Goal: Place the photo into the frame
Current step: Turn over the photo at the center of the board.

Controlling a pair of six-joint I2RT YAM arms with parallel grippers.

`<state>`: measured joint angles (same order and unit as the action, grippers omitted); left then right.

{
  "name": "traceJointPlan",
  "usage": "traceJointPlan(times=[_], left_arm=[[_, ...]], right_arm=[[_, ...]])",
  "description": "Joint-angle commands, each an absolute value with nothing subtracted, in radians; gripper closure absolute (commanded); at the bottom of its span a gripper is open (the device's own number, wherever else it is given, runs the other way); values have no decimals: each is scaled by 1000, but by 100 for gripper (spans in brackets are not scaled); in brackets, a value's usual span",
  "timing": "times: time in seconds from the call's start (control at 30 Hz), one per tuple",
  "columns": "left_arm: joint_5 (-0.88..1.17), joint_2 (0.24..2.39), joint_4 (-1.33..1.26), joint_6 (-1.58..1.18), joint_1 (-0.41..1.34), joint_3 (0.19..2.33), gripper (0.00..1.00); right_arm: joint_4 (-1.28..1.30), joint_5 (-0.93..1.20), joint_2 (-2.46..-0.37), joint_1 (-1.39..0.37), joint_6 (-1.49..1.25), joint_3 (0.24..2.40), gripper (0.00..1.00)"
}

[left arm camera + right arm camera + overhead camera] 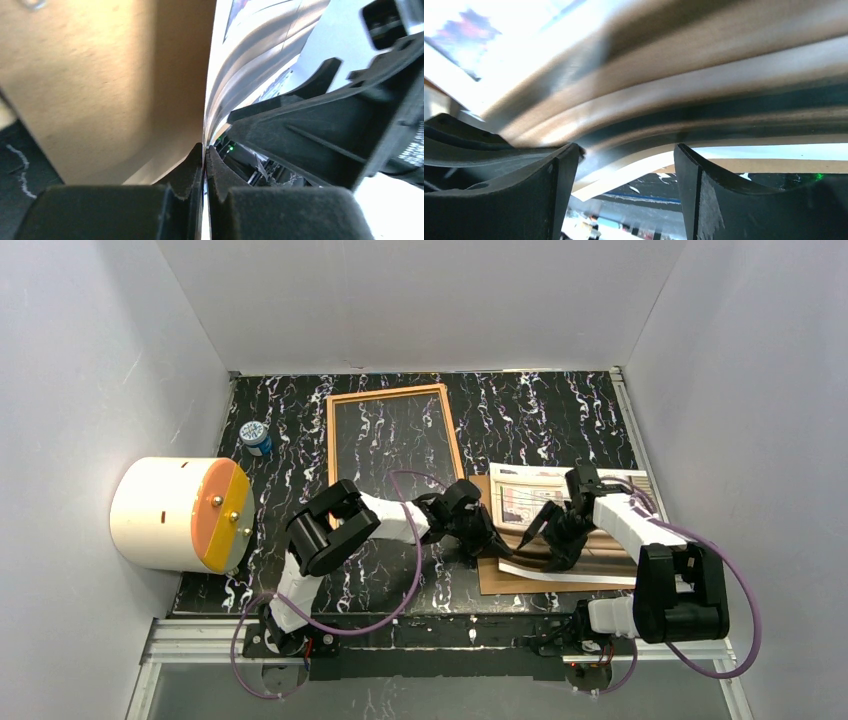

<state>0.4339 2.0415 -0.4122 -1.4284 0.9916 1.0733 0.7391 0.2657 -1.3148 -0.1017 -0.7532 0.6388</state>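
Note:
The photo [528,490] lies on the right over a plain brown backing board [515,582]. Its left edge is lifted and the sheet is bowed. My left gripper [496,547] is shut on that left edge. In the left wrist view the thin white sheet [250,60] runs between the closed fingers [205,156], with the board [100,75] to the left. My right gripper [548,529] is open over the photo's near half. In the right wrist view its fingers [626,165] stand apart, with the curved print [674,75] just ahead of them. The frame [334,440] lies flat at the back middle, glass over the black table.
A white cylinder with an orange face [180,515] lies at the left table edge. A small blue-and-white jar [256,437] stands left of the frame. White walls close in three sides. The right arm's body [325,125] is close beside the left gripper.

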Motion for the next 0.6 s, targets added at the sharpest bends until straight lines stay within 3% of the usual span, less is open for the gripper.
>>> traceJointPlan(times=[0.0, 0.23, 0.57], left_arm=[[427, 1964, -164, -1271, 967, 1193, 100], [494, 1857, 79, -1174, 823, 1324, 100], [575, 1780, 242, -1157, 674, 1499, 100]], right_arm=[[722, 201, -1259, -103, -714, 783, 20], [654, 215, -1148, -105, -515, 1029, 6], [390, 416, -980, -134, -224, 1050, 6]])
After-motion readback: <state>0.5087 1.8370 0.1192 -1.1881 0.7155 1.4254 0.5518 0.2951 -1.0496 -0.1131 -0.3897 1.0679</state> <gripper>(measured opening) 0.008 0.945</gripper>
